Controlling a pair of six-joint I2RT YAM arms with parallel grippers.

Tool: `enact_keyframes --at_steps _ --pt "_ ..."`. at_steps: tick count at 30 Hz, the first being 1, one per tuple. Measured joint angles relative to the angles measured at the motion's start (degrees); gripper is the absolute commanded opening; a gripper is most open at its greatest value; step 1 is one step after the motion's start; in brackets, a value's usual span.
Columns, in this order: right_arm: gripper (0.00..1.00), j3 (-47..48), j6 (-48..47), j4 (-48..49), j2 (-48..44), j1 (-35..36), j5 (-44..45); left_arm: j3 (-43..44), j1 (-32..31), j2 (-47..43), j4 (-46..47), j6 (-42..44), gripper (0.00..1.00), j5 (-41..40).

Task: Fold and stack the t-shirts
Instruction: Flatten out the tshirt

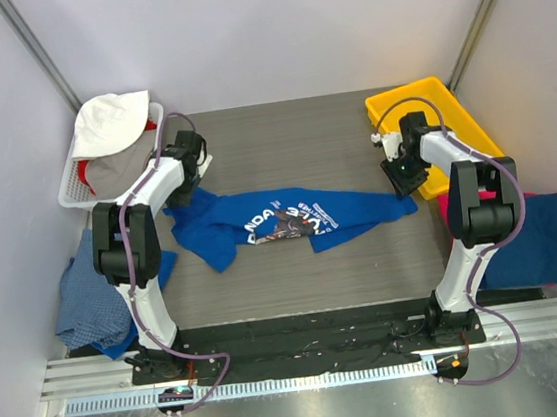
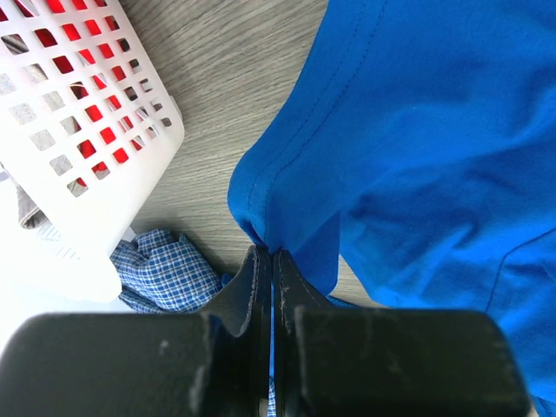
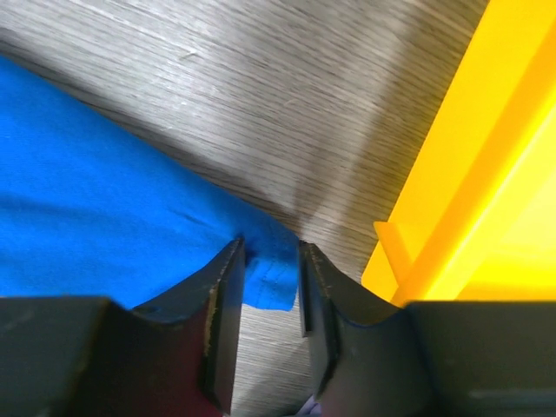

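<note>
the chest print (image 1: 282, 223) on the royal blue t-shirt (image 1: 219, 233) is folded over itself and too small to read. of the magenta shirt (image 1: 444, 218) only a sliver shows beside the right arm (image 1: 480, 211). the white basket (image 2: 130, 208) and the yellow bin (image 3: 486, 174) are cut by the picture edges in the wrist views.

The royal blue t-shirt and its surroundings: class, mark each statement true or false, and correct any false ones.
1. The left gripper is shut on the edge of the royal blue t-shirt. True.
2. The shirt is neatly folded. False: it lies spread out and rumpled on the table.
3. The bin sits on the left arm's side. False: the yellow bin is beside the right gripper.
4. A white hat tops the white basket. True.
5. The right gripper's jaws stand apart around the shirt's corner. True.
</note>
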Motion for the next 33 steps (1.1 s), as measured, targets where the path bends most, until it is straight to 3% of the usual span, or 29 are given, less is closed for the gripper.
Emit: enact_keyframes --at_steps 9,19,28,33 --pt "0.31 -0.74 0.00 0.37 0.02 0.00 -0.76 -0.57 0.00 0.00 0.11 0.02 0.00 -0.31" --pt "0.01 -1.68 0.00 0.94 0.63 0.00 -1.22 -1.16 0.00 -0.07 0.35 0.02 0.00 -0.81" --pt "0.01 -0.96 0.07 -0.07 0.52 0.00 -1.20 -1.33 0.00 -0.48 0.70 -0.28 0.00 -0.63" --pt "0.01 5.20 0.48 -4.13 0.22 0.00 -1.01 -0.35 0.00 -0.63 0.98 -2.05 0.00 0.94"
